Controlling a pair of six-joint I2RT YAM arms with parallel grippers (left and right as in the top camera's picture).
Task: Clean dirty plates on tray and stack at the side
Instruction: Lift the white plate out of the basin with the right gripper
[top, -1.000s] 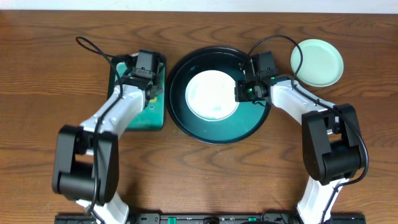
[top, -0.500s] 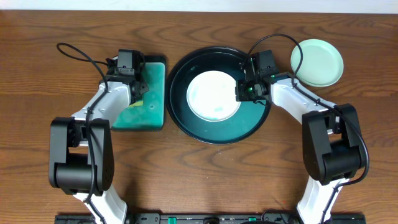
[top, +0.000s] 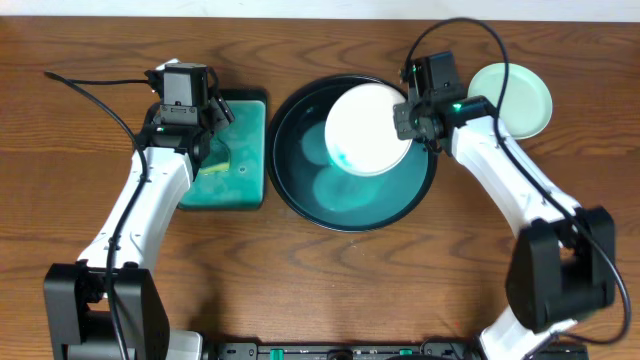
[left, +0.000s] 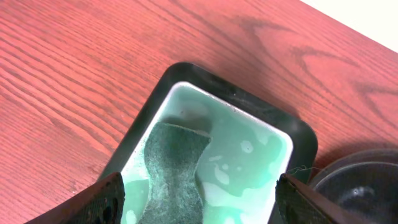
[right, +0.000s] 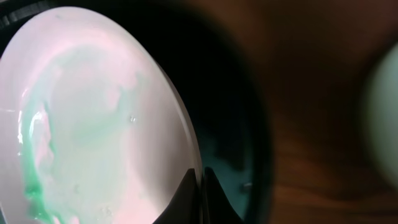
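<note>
R gripper (top: 402, 118) pinches white plate (top: 365, 130) by rim, tilted over tray (top: 300, 200). L gripper (left: 211, 200), jaws wide, hangs tilted above sponge (left: 174, 168), long axis crosswise to closing line.

Left arm (top: 150, 205), right arm (top: 505, 185): white links, black joint housings. Thin black cables, left (top: 50, 76) and right (top: 462, 21), loop off wrists toward 9 and 12 o'clock. Green LED (top: 456, 104) on right wrist.

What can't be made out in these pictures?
Sponge: left wrist view, lower end cut off by bottom edge.
Pale round shape: overhead, under teal liquid; plate or reflection, cannot tell.
Mint-green plate: overhead, left edge behind right arm; right wrist, blurred, cut off.
White plate: underside turned away, overhead and right wrist.
</note>
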